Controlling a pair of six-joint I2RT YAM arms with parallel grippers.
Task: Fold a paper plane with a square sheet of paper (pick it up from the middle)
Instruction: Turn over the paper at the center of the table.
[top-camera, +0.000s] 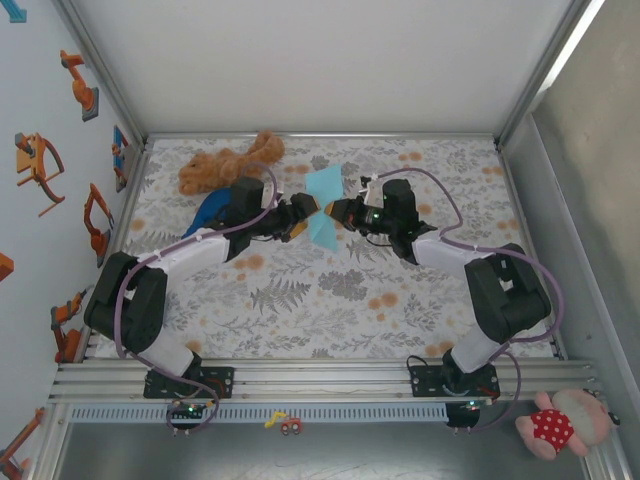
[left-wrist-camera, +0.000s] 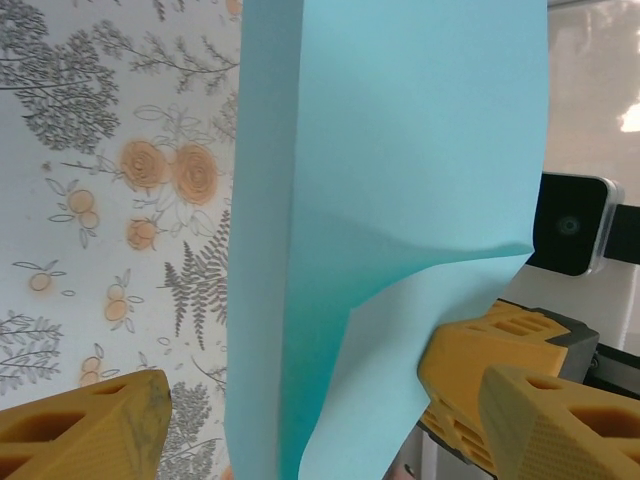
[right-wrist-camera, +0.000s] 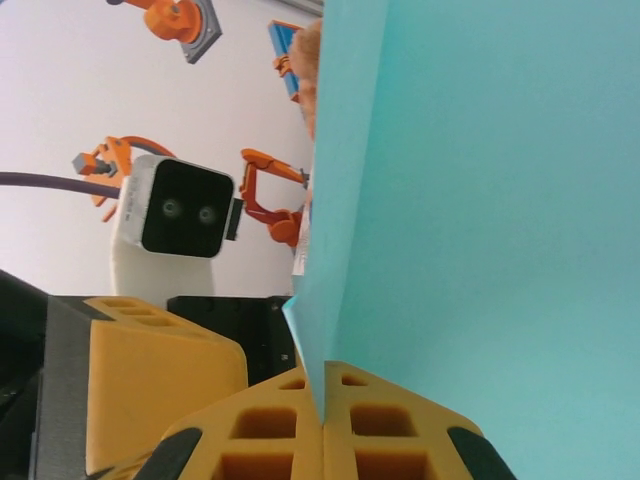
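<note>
The square sheet of paper (top-camera: 323, 205), light cyan-blue and folded along a crease, hangs above the middle of the table between both grippers. My right gripper (top-camera: 338, 212) comes in from the right. In the right wrist view its yellow fingers (right-wrist-camera: 322, 425) are shut on the paper's (right-wrist-camera: 480, 200) lower edge. My left gripper (top-camera: 303, 222) stands open on the left. In the left wrist view its fingertips (left-wrist-camera: 90, 430) sit wide apart on either side of the paper's (left-wrist-camera: 390, 180) loose folded layers without touching them. The right gripper's finger (left-wrist-camera: 490, 350) presses the paper there.
A brown plush toy (top-camera: 225, 165) lies at the back left, and a dark blue object (top-camera: 205, 210) sits beside the left arm. The floral tablecloth (top-camera: 330, 300) covers the table inside metal walls. A pink plush (top-camera: 560, 422) rests outside at the near right.
</note>
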